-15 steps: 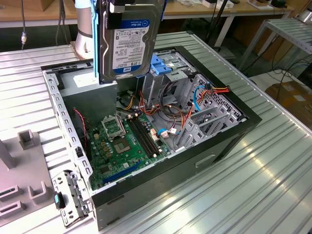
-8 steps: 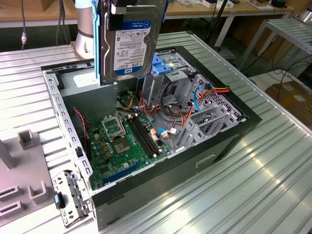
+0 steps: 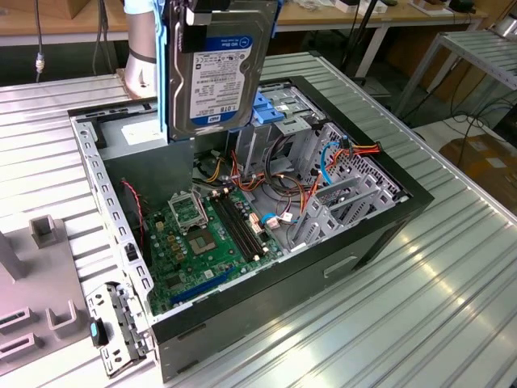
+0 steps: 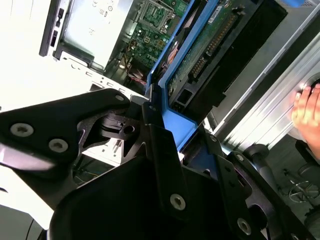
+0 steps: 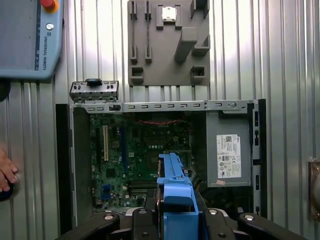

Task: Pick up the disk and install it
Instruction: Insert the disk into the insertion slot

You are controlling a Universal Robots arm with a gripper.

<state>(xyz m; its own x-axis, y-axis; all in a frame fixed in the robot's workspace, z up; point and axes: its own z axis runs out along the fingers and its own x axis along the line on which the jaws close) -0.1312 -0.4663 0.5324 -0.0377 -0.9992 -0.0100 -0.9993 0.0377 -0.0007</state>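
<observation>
Fingers (image 4: 162, 155) clamped the disk (image 3: 216, 69) by its upper edge, long axis vertical, hanging above the open computer case (image 3: 283, 303).

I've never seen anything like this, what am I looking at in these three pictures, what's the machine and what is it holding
This is a robot arm. Its gripper is shut on a hard disk with blue rails, held on edge over an open computer case, motherboard exposed, on a ribbed metal table. The exterior view comes from a camera off the arm. Both wrist views come from cameras on the arm; the first wrist view shows a grey parts fixture, a control pendant and a person's hand.
</observation>
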